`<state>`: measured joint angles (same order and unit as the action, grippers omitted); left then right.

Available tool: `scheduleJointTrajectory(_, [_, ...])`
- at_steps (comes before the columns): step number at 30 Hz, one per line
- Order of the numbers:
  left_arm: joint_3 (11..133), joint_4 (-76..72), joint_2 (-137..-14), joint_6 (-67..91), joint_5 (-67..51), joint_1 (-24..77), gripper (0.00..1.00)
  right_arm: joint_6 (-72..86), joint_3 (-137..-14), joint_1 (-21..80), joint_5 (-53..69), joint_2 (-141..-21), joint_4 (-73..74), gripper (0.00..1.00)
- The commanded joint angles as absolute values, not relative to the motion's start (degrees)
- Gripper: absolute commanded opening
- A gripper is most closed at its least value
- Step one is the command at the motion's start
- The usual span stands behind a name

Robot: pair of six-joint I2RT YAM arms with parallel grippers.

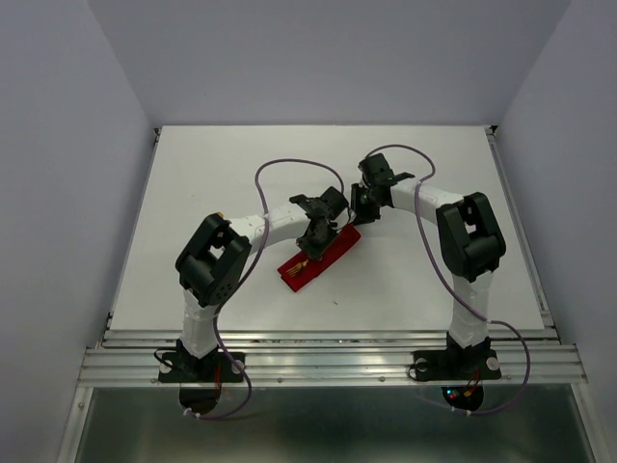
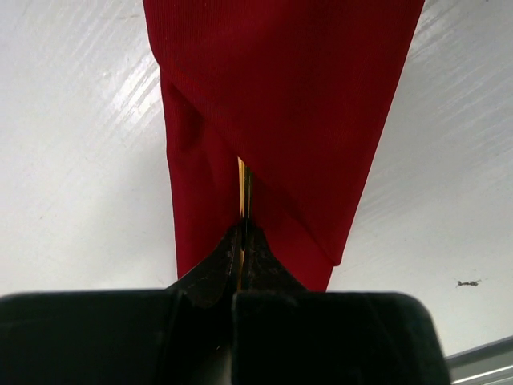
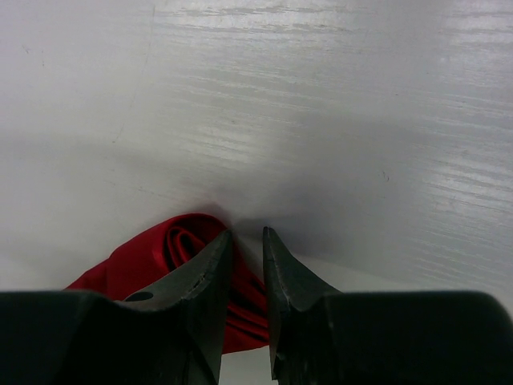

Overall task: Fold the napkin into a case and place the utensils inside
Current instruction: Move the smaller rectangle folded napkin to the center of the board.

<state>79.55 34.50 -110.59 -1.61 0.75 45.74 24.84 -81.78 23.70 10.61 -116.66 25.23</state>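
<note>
red case (image 1: 333,251) lying diagonally at middle of white table (image 1: 212,174), left gripper (image 2: 242,230) pinched tight on thin gold utensil (image 2: 240,180) slipping into the cloth fold, right gripper (image 3: 247,241) slightly parted, gripping nothing, just beside the case's far end

Lighting's even and pretty bright from overhead, soft shadows only. The white table (image 1: 241,174) picks up streaky glare in both wrist views. Up close the black fingers (image 3: 204,281) go soft and blurry, while the red napkin (image 2: 296,96) looks sharp.
</note>
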Motion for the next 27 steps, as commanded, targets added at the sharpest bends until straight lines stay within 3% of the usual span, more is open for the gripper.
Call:
scheduleJointTrajectory(1, [82.5,34.3,-111.1,-4.4,2.0,45.6,0.00,23.1,-81.6,24.4,12.4,-117.7,24.9,0.28])
scheduleJointTrajectory(17, [81.1,29.5,-111.4,-9.3,6.1,45.1,0.00,21.3,-81.7,24.4,12.9,-118.9,26.0,0.28])
scheduleJointTrajectory(24, [83.0,30.3,-112.8,-7.9,9.5,45.0,0.01,20.9,-80.8,24.4,11.3,-117.8,26.5,0.32])
scheduleJointTrajectory(27, [83.8,31.3,-113.4,-6.8,10.0,45.1,0.27,21.8,-79.6,24.4,8.9,-115.9,26.4,0.35])
